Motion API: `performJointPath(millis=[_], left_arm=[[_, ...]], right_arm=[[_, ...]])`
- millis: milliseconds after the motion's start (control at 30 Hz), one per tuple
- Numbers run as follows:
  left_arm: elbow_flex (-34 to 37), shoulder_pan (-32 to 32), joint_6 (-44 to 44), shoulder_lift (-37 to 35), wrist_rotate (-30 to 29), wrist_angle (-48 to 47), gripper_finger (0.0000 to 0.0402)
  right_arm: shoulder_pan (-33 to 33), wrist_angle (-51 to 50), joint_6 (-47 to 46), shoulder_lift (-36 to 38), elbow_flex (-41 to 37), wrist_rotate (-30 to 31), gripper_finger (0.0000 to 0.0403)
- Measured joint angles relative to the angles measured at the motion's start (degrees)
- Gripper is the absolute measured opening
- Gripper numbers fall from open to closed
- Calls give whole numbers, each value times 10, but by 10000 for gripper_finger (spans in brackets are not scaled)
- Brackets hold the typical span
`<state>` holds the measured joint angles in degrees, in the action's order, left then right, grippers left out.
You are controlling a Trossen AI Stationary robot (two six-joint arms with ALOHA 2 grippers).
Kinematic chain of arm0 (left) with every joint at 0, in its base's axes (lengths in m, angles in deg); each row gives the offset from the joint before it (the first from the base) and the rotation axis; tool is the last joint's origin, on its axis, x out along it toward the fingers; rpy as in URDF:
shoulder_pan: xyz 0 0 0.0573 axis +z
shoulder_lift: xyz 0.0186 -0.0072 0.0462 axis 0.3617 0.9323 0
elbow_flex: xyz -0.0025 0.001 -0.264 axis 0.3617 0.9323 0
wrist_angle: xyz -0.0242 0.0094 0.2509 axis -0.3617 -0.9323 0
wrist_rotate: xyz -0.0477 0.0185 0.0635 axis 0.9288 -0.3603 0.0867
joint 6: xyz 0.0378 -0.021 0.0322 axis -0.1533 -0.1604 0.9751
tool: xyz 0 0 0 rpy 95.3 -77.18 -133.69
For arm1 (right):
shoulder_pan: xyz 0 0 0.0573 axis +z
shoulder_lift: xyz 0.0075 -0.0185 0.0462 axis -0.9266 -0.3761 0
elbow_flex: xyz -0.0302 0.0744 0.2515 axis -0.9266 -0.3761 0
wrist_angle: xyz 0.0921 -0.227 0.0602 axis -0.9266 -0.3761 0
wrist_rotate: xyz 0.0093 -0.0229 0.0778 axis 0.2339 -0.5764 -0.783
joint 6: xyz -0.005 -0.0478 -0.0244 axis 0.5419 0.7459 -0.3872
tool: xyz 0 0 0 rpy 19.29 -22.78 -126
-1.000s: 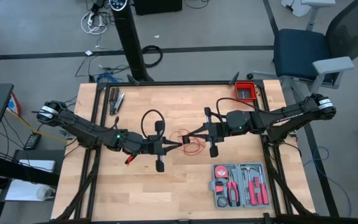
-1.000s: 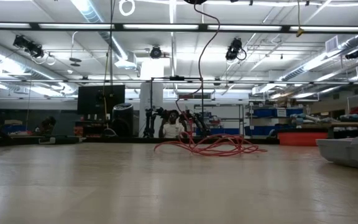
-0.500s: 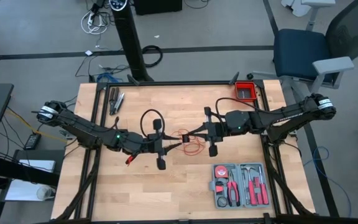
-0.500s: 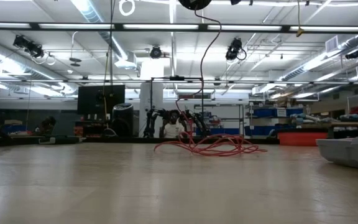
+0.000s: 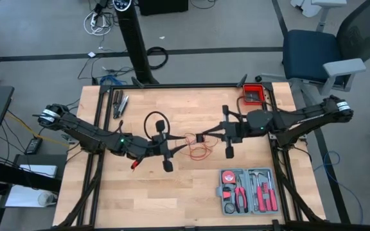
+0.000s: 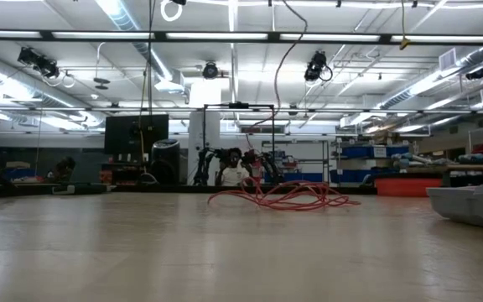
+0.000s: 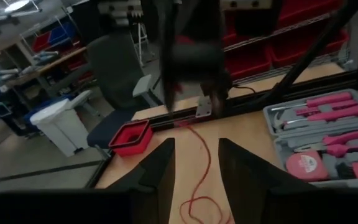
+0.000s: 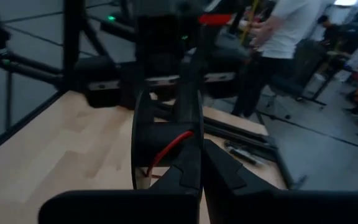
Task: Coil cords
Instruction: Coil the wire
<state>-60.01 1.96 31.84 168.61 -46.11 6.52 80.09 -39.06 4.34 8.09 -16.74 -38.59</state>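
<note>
The thin red cord (image 5: pixel 196 153) lies in loose loops on the middle of the wooden table, and shows in the low view as a flat tangle (image 6: pixel 285 197). My right gripper (image 5: pixel 200 136) reaches in from the table's right and is shut on a small black block that the cord hangs from, just beyond the loops' far side. My left gripper (image 5: pixel 184 143) comes level from the left and stands open (image 7: pixel 194 168) beside the loops. In its wrist view the cord (image 7: pixel 205 158) runs down to the table, seen between its two fingers. My right gripper pinches a small black block, with a strand of the red cord (image 8: pixel 175 144) hanging from it, between the ends of its two shut fingers. The fingers come in about level from the table's right. The strand runs down from the tips to the loops on the table.
A grey tool case (image 5: pixel 248 190) with red-handled tools lies at the near right. A small red bin (image 5: pixel 254 94) sits at the far right corner, and loose tools (image 5: pixel 119 102) at the far left. A person (image 8: pixel 284 37) stands beyond the table.
My left gripper has opened and let go of the cord. My right gripper, still shut on the black block, has drawn back toward the table's right edge, so the gap between the two grippers has widened. The loops have stayed on the table.
</note>
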Motion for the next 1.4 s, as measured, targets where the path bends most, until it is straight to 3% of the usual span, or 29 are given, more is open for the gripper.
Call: performJointPath(millis=[333, 667, 1100, 1400], left_arm=[[0, 18, -99, 38, 37, 14, 127], [0, 46, -176, 108, 41, 102, 127], [1, 65, -174, 182, 48, 187, 127], [0, 80, -174, 201, 52, 179, 126]], right_arm=[[24, 72, 12, 20, 0, 27, 0], [35, 132, 44, 6, 0, 33, 0], [36, 190, 43, 6, -34, 23, 0], [36, 198, 40, 6, -40, 28, 0]])
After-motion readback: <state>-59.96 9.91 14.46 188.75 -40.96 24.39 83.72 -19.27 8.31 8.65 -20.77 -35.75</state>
